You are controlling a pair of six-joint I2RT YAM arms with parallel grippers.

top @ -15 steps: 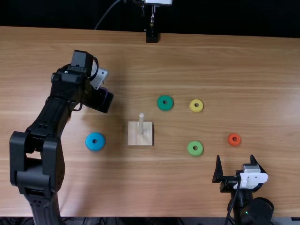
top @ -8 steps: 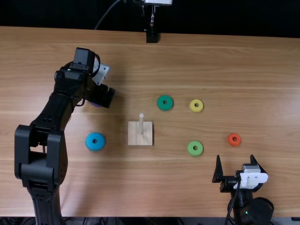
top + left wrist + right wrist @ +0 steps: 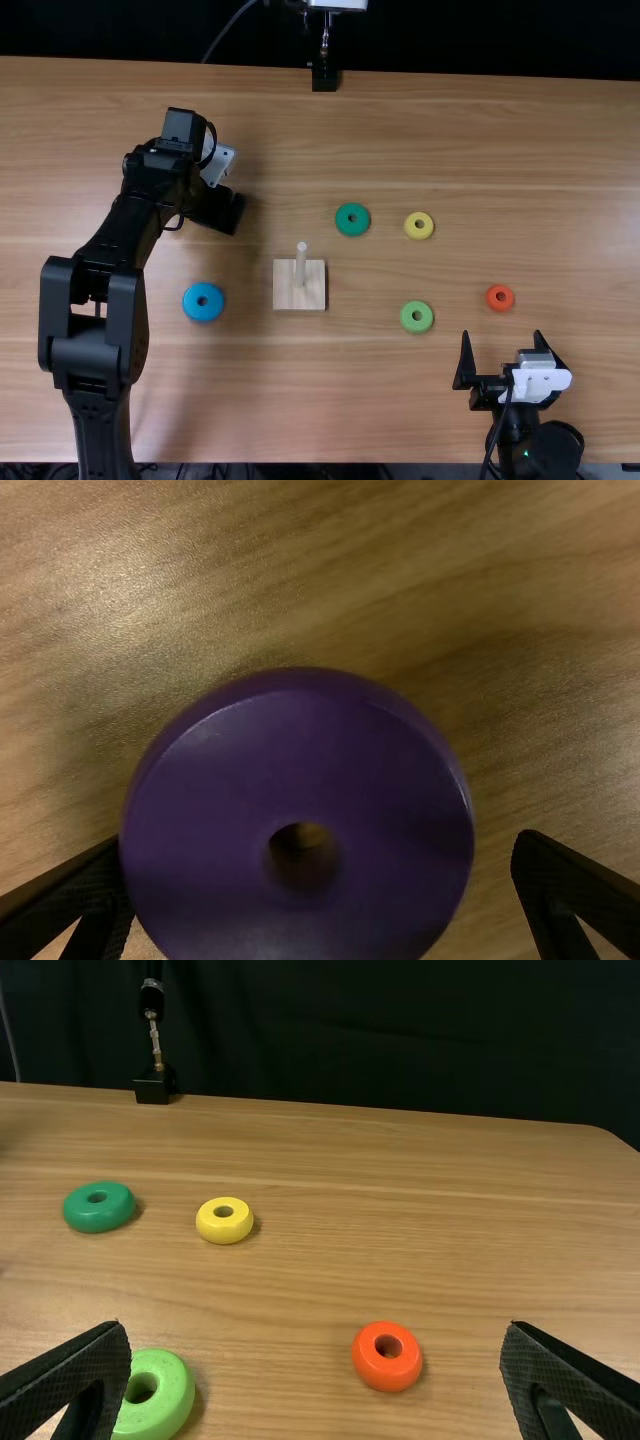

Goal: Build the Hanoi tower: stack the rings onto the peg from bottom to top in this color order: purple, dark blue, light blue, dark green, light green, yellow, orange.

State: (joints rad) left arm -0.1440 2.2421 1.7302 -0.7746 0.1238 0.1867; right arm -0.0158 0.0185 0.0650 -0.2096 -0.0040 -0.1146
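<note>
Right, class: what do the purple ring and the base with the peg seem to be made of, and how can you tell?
Purple ring: probably plastic or painted wood, smooth and semi-glossy; a soft highlight shows along its rounded edge.

Base and peg: apparently pale wood, seemingly unpainted, judging by the light tan colour and faint streaks on the base.

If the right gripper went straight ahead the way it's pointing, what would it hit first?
Hard to say whether it would hit anything: the small, shiny orange ring lies just ahead of the right gripper, in line with the gap between its open fingers. But the gripper's height is unclear, so whether it would hit that ring or pass over can't be told.
</note>
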